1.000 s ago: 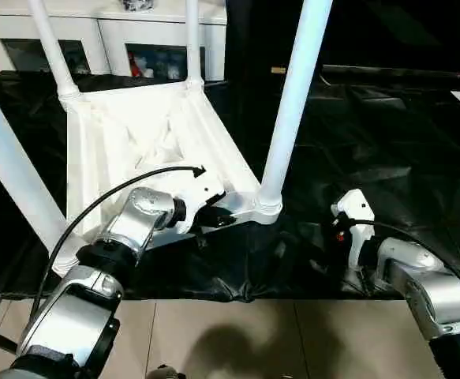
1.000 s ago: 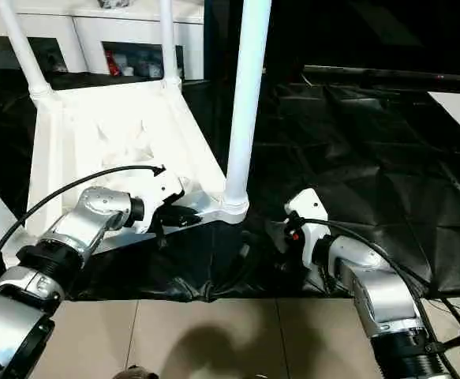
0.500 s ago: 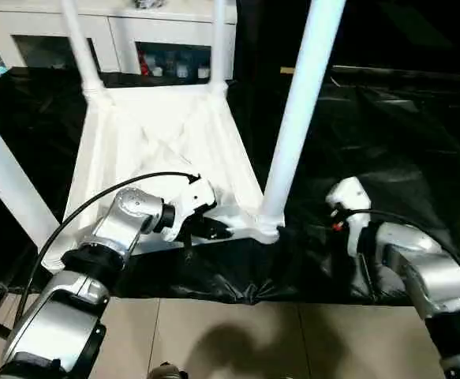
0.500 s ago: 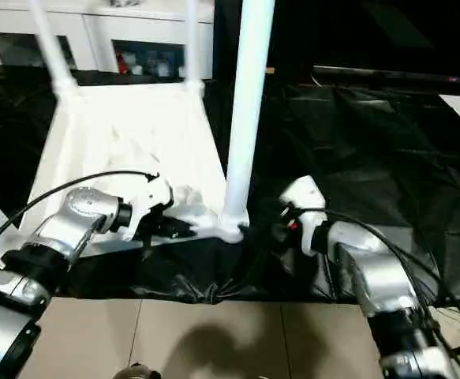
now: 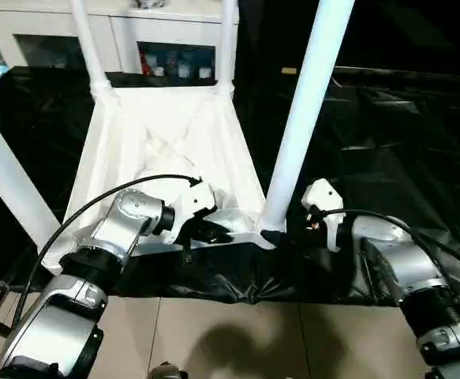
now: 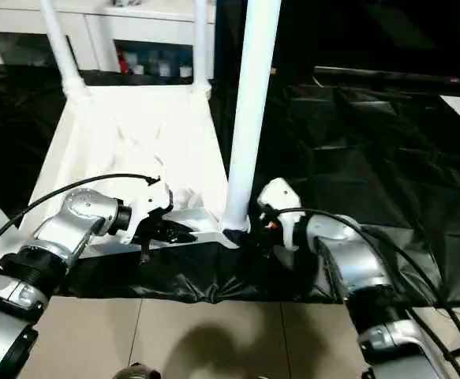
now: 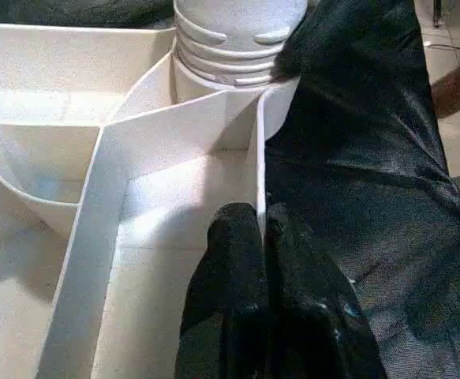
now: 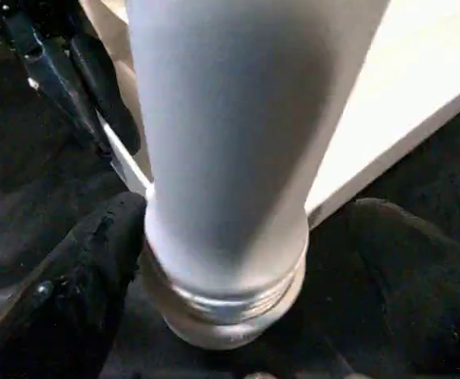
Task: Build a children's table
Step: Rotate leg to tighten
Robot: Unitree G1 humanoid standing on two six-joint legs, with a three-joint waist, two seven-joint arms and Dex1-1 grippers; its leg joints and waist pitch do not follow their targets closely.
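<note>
Wrist views: left gripper (image 7: 259, 229) clamped on upturned table (image 5: 166, 142) rim; right gripper (image 8: 237, 260) spread wide around near leg (image 5: 301, 118).

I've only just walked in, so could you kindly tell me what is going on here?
The robot is putting together a white children's table, which lies upside down on a black sheet with its legs pointing up. The left end effector is shut on a thin wall of the table's near edge. The right end effector stands open around the base of the near right leg, one finger on each side.
</note>
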